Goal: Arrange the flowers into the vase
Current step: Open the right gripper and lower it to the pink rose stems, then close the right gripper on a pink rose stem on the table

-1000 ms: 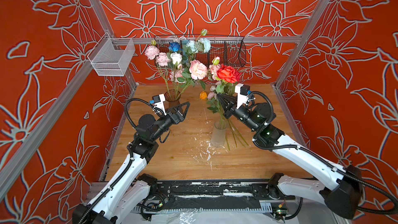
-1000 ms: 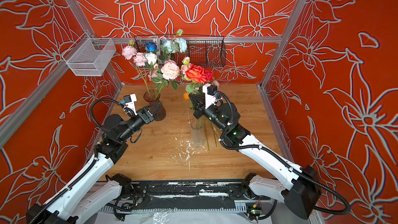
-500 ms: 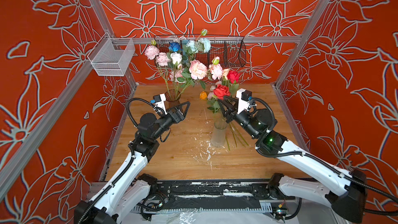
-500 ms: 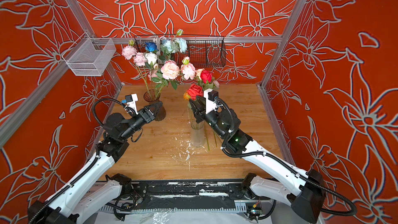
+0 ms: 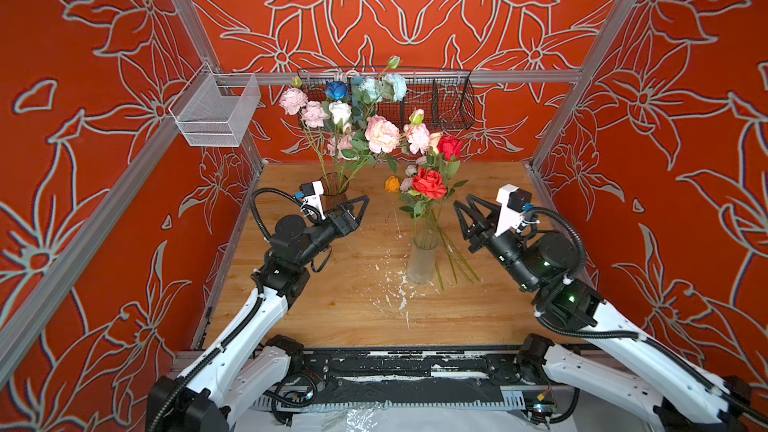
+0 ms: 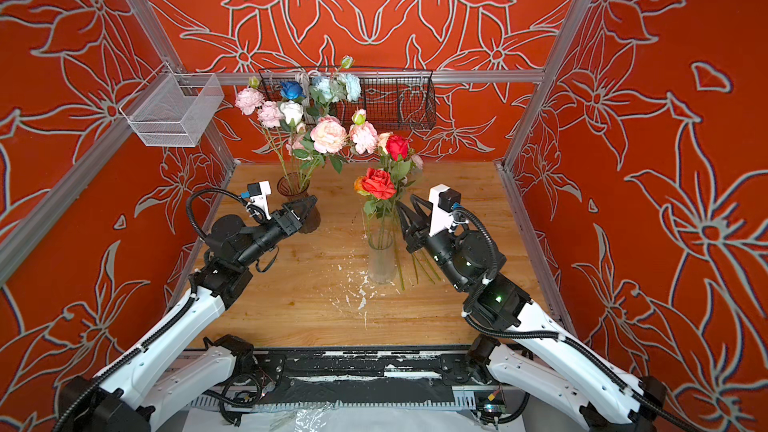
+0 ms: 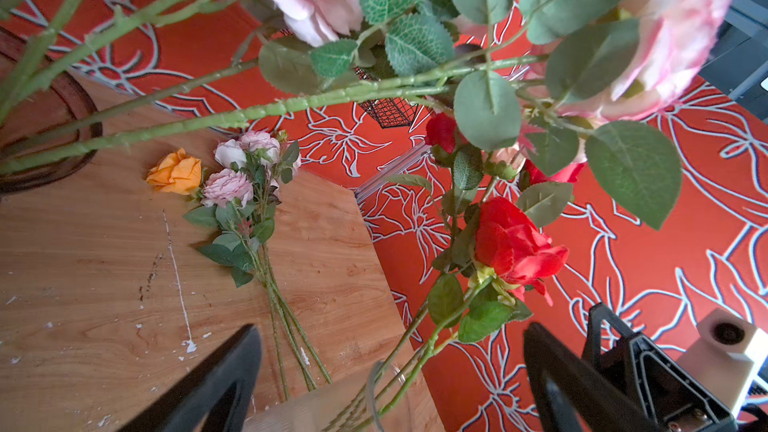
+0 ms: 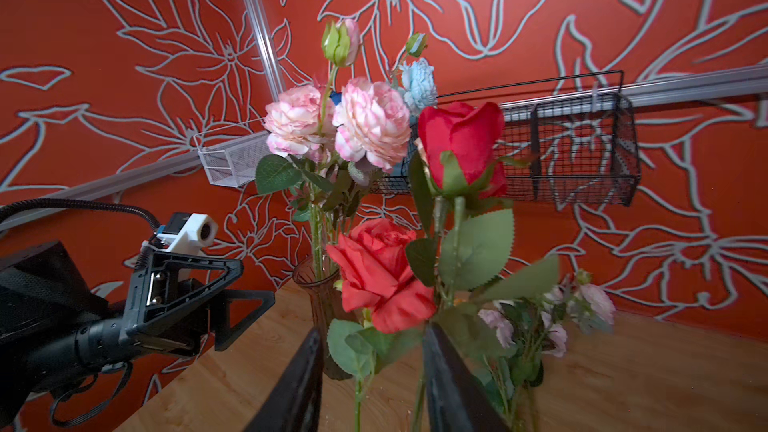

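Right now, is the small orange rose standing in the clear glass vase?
No, the small orange rose lies flat on the wooden table, outside the clear glass vase.

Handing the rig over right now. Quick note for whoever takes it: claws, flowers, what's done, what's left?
Claws: left claw open, empty, near the brown vase; right claw open, empty, just right of the clear vase.
Done: pink, white and blue bunch stands in the brown vase; at least two red roses stand in the clear vase.
Left: orange rose and small pink sprays lie on the table behind the clear vase, stems running past its right side. Neither is gripped yet.
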`<state>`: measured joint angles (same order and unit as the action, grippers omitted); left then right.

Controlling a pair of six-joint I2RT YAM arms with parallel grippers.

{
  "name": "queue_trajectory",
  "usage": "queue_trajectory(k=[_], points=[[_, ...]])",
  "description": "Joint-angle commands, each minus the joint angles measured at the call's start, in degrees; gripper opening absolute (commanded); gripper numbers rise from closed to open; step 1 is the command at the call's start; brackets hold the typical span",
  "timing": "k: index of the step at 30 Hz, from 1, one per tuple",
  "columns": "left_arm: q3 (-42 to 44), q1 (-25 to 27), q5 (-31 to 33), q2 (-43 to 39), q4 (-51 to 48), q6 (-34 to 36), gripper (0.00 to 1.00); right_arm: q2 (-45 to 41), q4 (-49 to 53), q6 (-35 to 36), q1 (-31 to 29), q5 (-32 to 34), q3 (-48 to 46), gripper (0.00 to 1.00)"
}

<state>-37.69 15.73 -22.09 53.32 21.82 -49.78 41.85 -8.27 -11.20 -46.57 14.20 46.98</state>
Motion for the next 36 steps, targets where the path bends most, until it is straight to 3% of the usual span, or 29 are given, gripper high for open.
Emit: queue_trajectory(k=[1,3,5,12,17,21,27,32,36], points=[[0.0,-0.4,-1.0,1.0,1.7,-1.5,0.98,-2.3,7.4,-1.9,-0.1,12.1,-2.9,0.38],[-0.3,-0.2,0.0,1.8,-0.3,-1.9,0.97,-3.2,8.4,-3.3,0.9,16.9,-5.2,0.36],[-1.0,0.0,1.6,2.7,-3.6,-2.3,0.96,-2.7,12.1,-6.7,4.6,15.4,-6.1,0.35],[-5.1,0.4,1.0,12.0,-13.3,-4.0,0.93,2.8,16.5,-18.8,26.0,-2.4,-9.1,0.33],[-7.5,0.7,-3.7,18.5,-14.3,-4.5,0.90,13.0,16.5,-21.2,32.7,-12.7,-7.2,0.33],[-9.2,0.7,-5.0,20.6,-16.2,-3.7,0.89,23.1,17.0,-21.7,34.7,-17.2,-2.9,0.34],[-9.2,0.7,-5.5,21.0,-15.8,-3.3,0.89,44.9,22.6,-17.7,34.8,-30.8,12.2,0.40],[-9.5,0.7,-5.8,21.8,-15.5,-3.0,0.90,60.7,26.2,-15.4,33.1,-32.2,24.8,0.42],[-9.6,0.9,-7.9,22.6,-13.0,-3.0,0.90,70.7,33.5,-10.4,28.3,-28.2,36.0,0.43]])
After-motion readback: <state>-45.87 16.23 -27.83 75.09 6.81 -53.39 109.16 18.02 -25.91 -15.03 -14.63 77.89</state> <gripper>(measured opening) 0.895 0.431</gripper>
